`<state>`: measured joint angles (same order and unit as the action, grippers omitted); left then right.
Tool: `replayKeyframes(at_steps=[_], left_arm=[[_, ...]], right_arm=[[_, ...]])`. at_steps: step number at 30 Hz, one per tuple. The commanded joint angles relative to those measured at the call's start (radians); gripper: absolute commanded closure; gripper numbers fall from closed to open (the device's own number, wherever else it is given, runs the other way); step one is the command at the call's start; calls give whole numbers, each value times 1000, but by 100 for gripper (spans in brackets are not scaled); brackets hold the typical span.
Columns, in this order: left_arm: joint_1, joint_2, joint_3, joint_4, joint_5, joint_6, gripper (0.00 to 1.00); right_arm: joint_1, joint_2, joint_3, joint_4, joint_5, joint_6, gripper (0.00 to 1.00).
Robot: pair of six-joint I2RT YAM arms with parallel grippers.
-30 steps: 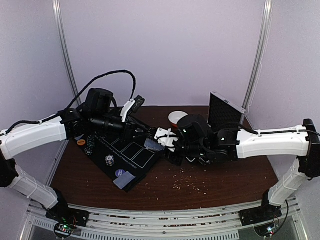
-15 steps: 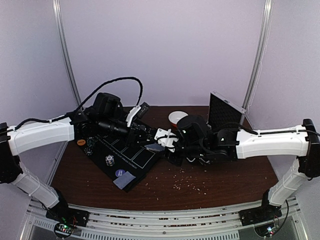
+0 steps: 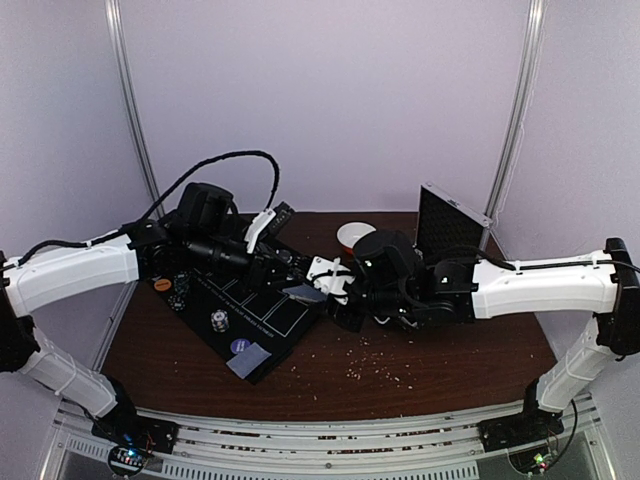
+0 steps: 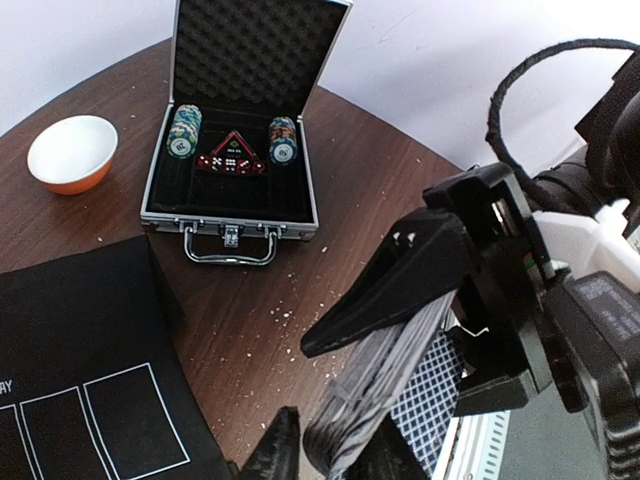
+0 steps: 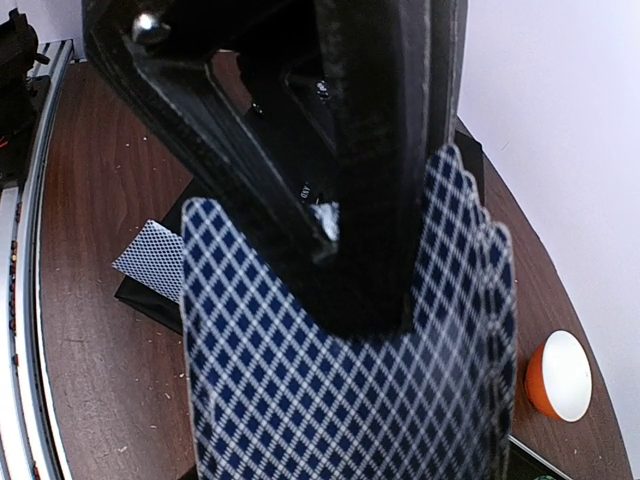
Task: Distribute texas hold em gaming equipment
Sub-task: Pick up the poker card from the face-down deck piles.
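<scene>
Within right gripper, deck, seemingly fanned.

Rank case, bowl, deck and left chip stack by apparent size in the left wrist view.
1. case
2-3. deck, then bowl; unsure, since the deck sits right at the camera and is partly hidden
4. left chip stack, clearly smallest

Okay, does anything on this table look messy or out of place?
Yes. Pale crumbs are scattered over the brown table, in front of the black mat and by the open silver case. The mat lies skewed to the table's edge. The held deck is splayed, its card edges uneven.
</scene>
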<state>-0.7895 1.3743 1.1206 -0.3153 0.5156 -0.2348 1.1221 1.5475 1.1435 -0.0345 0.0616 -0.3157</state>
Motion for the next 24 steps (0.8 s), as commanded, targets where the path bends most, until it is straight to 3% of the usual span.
replayKeyframes(at_steps=[1, 8, 16, 18, 24], left_arm=[[9, -38, 29, -21, -59, 10, 72], [9, -52, 26, -20, -32, 9, 71], [9, -64, 34, -19, -12, 4, 89], [9, -69, 35, -24, -22, 2, 98], [10, -78, 38, -38, -25, 4, 100]], right_arm=[[1, -1, 1, 9, 23, -4, 57], [2, 2, 2, 12, 23, -2, 57], [0, 2, 0, 9, 27, -2, 57], [-1, 3, 0, 6, 33, -1, 57], [-7, 0, -11, 13, 39, 3, 57]])
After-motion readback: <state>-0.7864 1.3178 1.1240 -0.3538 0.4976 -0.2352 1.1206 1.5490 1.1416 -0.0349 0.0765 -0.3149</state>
